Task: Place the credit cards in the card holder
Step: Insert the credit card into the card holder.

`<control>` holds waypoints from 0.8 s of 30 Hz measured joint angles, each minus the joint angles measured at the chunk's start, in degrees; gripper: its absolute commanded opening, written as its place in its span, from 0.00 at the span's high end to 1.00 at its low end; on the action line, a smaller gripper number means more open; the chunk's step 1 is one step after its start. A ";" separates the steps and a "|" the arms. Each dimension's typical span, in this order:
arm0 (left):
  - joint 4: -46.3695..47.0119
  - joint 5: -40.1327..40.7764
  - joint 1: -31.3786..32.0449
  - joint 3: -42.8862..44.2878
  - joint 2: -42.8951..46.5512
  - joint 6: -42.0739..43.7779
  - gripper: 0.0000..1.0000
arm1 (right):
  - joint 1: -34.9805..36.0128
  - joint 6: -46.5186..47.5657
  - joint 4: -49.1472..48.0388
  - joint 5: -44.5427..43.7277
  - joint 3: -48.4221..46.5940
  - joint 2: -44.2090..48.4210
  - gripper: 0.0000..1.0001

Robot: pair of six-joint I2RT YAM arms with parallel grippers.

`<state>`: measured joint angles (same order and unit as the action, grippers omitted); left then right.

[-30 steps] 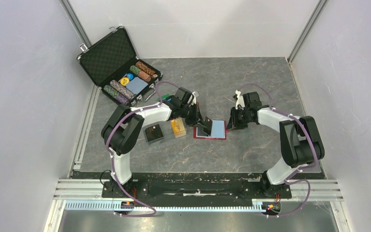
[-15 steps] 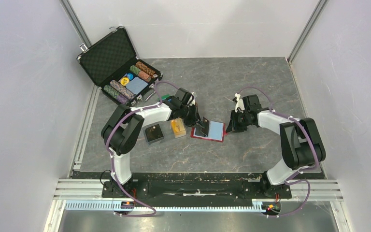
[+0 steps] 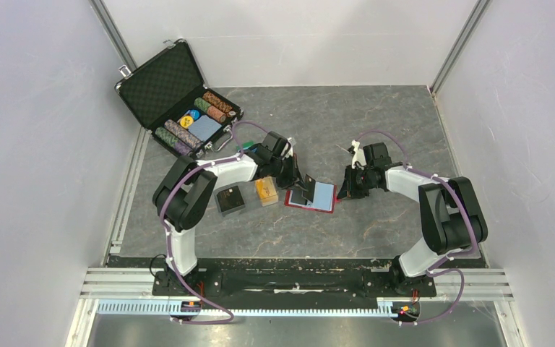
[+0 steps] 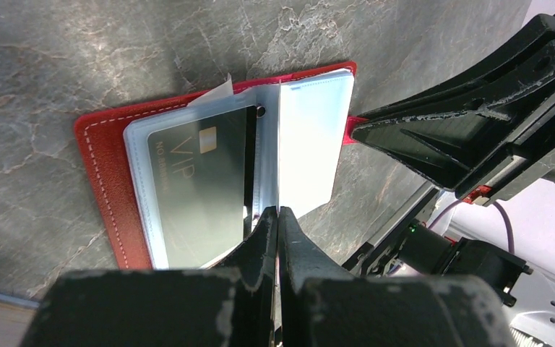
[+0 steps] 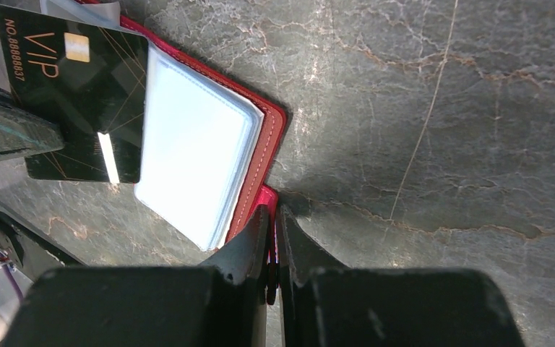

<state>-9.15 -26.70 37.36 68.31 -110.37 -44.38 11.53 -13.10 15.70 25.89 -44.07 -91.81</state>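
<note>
The card holder (image 3: 309,205) is lying open on the grey marbled table (image 3: 397,123) between the two arms, its clear sleeves (image 4: 311,137) facing up. The left gripper (image 4: 277,217) is clenching its fingers on one edge of a dark VIP card (image 5: 79,101), which is hanging tilted over the half of the holder nearer the left arm; the right gripper (image 5: 271,213) is pinching the red tab (image 5: 266,195) at the holder's opposite edge, fingers closed on it.

A stack of orange-gold cards (image 3: 264,191) is sitting just beside the left gripper, on the side away from the holder; a small black box (image 3: 230,200) is resting next to that stack; an open chip case (image 3: 160,83) with rows of poker chips (image 3: 213,107) is lying well apart in the far left corner. Another VIP card is already in one sleeve page, and the right gripper's dark body is crowding over the holder's tab edge.

The top view is giving the surroundings but is showing the card only as a small dark slab. The left wrist view is showing the held card edge-on as a thin line against the sleeve page, with the right gripper looming beyond; whether the card's far edge is inside a sleeve cannot be told there. The right wrist view is showing the card's printed number, the left finger overlapping the card's side, and the tab between its own fingertips.
</note>
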 measured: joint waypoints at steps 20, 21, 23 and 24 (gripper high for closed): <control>2.10 -1.95 0.50 -0.07 -1.99 2.03 0.98 | 0.00 -0.33 -0.90 0.26 0.61 0.26 1.00; 2.23 -1.95 0.59 -0.15 -1.99 2.03 0.98 | -0.02 -0.33 -0.90 0.28 0.61 0.26 1.00; 2.60 -1.97 0.66 -0.46 -1.99 2.01 0.98 | -0.02 -0.33 -1.03 0.31 0.70 0.26 1.00; 2.91 -1.99 0.66 -0.70 -1.99 1.99 0.98 | -0.02 -0.35 -1.07 0.35 0.74 0.31 1.00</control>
<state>-6.24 -28.69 38.02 67.61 -112.36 -42.39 11.51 -13.45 14.63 26.24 -43.33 -91.50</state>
